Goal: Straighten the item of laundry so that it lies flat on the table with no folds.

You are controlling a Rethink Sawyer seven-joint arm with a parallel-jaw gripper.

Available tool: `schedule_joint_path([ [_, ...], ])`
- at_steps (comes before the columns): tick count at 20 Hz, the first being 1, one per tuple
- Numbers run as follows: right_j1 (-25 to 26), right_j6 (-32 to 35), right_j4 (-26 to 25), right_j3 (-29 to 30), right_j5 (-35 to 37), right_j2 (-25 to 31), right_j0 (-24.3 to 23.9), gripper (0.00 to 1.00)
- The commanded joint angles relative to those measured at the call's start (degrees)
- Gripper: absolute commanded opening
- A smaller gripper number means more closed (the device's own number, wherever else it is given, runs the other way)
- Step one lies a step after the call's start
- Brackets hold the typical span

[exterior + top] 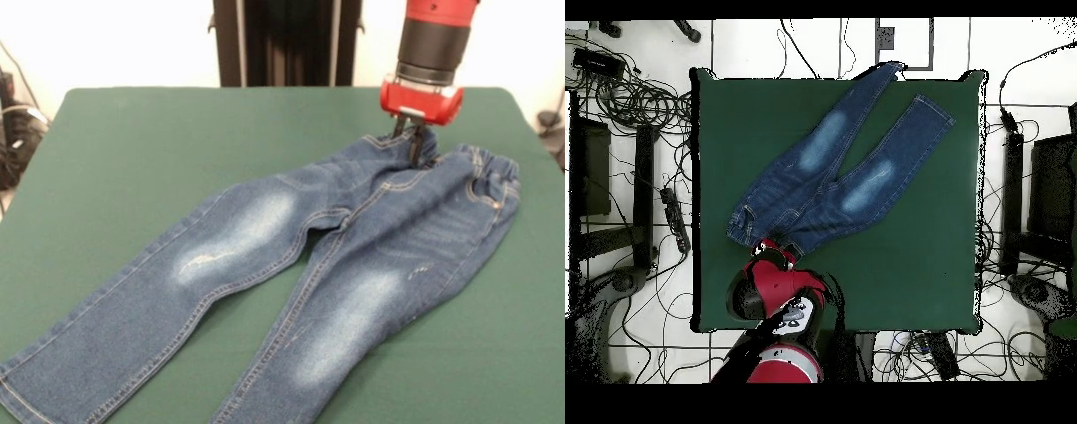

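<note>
Front view: gripper clamped on the waistband of the jeans, which lie spread diagonally across the table, legs running toward its near edge.

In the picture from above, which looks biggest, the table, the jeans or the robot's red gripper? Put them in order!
Biggest to smallest in the overhead view:
1. Table
2. Jeans
3. Gripper, though it sits nearer the camera, so it looks bigger than it really is.
</note>
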Motion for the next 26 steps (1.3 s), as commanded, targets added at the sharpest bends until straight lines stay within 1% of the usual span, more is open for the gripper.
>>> schedule_joint_path([
  [1,2.81,2.80,-2.73,2.99,0.86,3.72,0.99,0.00],
  [2,3.04,3.08,-2.62,2.87,-1.31,2.01,2.58,0.00],
  [3,2.63,4.38,-3.78,4.17,-4.30,4.35,0.02,0.00],
  [4,-0.52,2.21,0.52,-0.93,6.38,-0.72,1.68,0.00],
  [5,-2.36,6.32,0.66,2.63,2.21,5.05,-3.75,0.00],
  [9,-1.36,7.29,1.97,2.56,1.22,3.96,-2.30,0.00],
  [16,-0.13,6.47,0.75,2.40,0.29,5.65,-4.10,0.00],
  [26,0.85,7.72,1.91,2.77,-0.72,5.45,-3.15,0.00],
])
